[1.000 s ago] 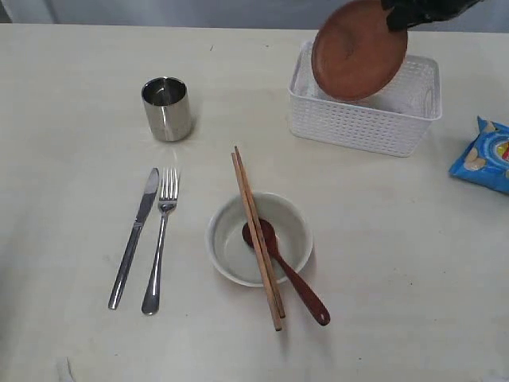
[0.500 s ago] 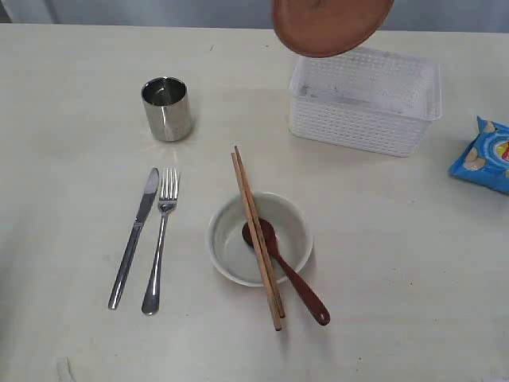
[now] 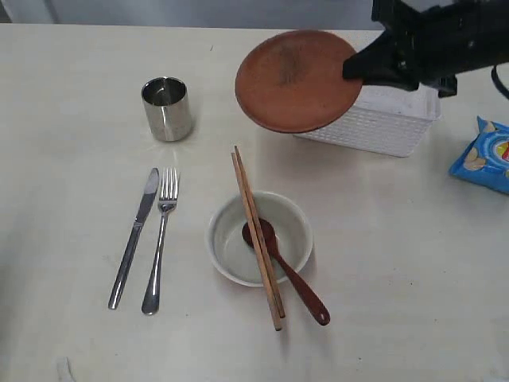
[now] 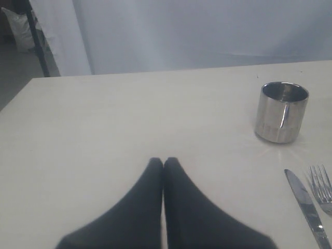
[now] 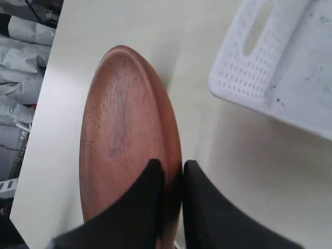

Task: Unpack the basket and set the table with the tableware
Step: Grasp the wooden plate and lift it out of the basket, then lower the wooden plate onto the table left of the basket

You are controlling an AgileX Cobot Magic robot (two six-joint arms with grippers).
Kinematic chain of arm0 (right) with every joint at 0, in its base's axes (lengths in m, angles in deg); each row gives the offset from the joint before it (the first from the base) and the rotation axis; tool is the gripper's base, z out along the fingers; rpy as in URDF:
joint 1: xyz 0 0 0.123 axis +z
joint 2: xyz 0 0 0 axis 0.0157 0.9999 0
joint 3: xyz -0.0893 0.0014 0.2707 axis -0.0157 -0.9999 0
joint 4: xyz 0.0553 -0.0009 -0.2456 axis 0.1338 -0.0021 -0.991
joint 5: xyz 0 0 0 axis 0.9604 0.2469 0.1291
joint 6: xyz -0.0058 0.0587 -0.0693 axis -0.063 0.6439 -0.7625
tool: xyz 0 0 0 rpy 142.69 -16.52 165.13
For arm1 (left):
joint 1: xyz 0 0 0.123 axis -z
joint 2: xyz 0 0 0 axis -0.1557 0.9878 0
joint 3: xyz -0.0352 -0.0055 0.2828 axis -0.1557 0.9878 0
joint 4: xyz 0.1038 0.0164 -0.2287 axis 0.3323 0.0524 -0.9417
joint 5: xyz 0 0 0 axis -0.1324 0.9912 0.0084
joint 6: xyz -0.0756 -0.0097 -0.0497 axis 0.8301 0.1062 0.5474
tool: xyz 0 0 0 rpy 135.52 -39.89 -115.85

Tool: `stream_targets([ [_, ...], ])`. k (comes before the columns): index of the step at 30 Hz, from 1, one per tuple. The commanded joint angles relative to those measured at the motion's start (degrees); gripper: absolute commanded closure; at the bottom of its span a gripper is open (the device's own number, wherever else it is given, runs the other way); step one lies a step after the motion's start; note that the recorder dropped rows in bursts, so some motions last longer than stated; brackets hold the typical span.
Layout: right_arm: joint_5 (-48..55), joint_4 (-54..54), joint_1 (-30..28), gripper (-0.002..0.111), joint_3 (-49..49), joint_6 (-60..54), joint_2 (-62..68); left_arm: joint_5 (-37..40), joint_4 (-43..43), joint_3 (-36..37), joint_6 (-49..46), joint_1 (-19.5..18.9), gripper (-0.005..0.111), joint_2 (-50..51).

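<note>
My right gripper [image 3: 355, 68] [image 5: 172, 165] is shut on the rim of the round brown plate [image 3: 293, 79] [image 5: 124, 145], which hangs in the air left of the white basket [image 3: 380, 127] [image 5: 264, 57]. The basket looks empty inside. On the table [image 3: 71, 103] stand the steel cup [image 3: 167, 107] [image 4: 281, 111], the knife [image 3: 135, 235] [image 4: 307, 207] and the fork [image 3: 161, 239] [image 4: 321, 188]. The off-white bowl [image 3: 258, 239] carries the chopsticks [image 3: 257, 235] across it and the reddish-brown spoon [image 3: 282, 267] in it. My left gripper [image 4: 164, 162] is shut on nothing, well above bare table, left of the cup.
A blue chip bag [image 3: 483, 155] lies at the right edge of the table. A pale curtain [image 4: 207, 31] hangs behind the far edge in the left wrist view.
The plate has come out of the basket, gone up, then swung left; it now hangs tilted beside the basket. My right arm has come back into view.
</note>
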Motion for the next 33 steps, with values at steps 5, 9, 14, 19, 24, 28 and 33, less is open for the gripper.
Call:
stream_targets([
  [5,-10.8,10.4,3.7,0.109,-10.4,-8.7,-0.6,0.0,-0.6,0.2,0.0,-0.1,0.107,-0.2],
  [9,-14.9,10.8,6.6,0.109,-11.5,-9.8,-0.4,0.0,-0.6,0.2,0.0,-0.1,0.107,-0.2],
  [14,-23.2,10.8,9.0,0.109,-11.5,-9.8,-0.4,0.0,-0.6,0.2,0.0,-0.1,0.107,-0.2],
  [19,-29.9,10.8,9.2,0.109,-11.5,-10.8,0.0,0.0,-0.6,0.2,0.0,-0.1,0.107,-0.2],
  [24,-32.6,10.7,9.2,0.109,-11.2,-11.5,1.7,0.0,-0.6,0.2,0.0,-0.1,0.107,-0.2],
  [28,-34.4,10.7,9.2,0.109,-10.6,-12.3,2.7,0.0,-0.6,0.2,0.0,-0.1,0.107,-0.2],
  [33,-40.4,10.8,9.2,0.109,-10.4,-12.3,2.8,0.0,-0.6,0.2,0.0,-0.1,0.107,-0.2],
])
